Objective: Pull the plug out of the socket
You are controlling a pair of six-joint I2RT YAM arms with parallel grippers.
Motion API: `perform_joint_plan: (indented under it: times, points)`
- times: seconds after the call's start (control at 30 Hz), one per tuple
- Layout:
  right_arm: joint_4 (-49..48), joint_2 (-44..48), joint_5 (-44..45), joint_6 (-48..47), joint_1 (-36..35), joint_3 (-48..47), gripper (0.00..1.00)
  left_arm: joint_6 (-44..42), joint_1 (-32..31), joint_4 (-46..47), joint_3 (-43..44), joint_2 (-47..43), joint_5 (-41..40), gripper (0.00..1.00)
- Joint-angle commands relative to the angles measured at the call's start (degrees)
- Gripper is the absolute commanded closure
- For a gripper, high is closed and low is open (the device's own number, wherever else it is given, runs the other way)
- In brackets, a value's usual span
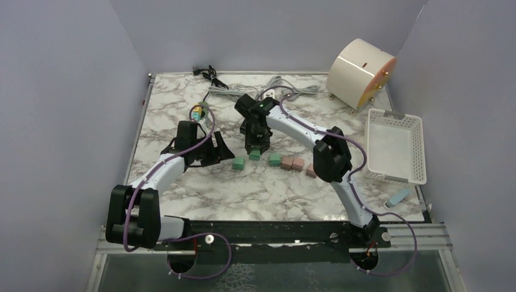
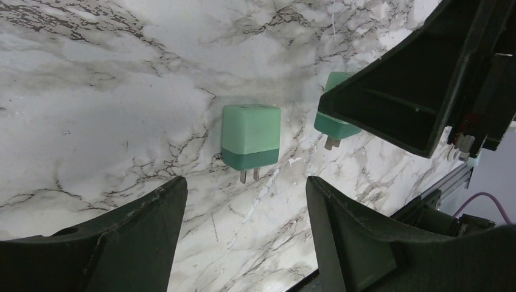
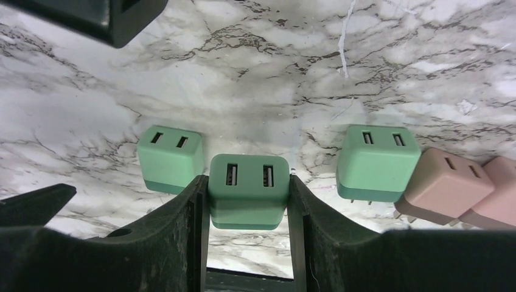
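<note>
Right wrist view: right gripper (image 3: pixel 247 185), wrist bent down to the table (image 3: pixel 304 67), clamps the middle green plug (image 3: pixel 248 191); left gripper (image 2: pixel 243 191), jaws parted, faces the leftmost green plug (image 2: pixel 251 137).

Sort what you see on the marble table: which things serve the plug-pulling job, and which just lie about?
Job: green two-port charger plug, gripped by the right tool.
Lying about: white plastic mesh basket; cream cylindrical drum; pink charger cubes; small blue-and-white stick.
</note>
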State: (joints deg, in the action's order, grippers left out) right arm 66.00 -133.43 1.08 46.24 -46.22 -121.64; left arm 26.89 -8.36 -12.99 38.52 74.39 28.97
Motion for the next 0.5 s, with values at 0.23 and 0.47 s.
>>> perform_joint_plan:
  times: [0.23,0.47]
  points:
    - [1.3,-0.6,2.0,-6.7,-1.2,2.2,0.75,0.2,0.0,-0.9,-0.1,0.7,-2.7,0.26]
    - [-0.1,-0.6,1.2,-7.4,-1.2,3.0,0.66,0.2,-0.2,-2.0,1.5,0.1,-3.9,0.26]
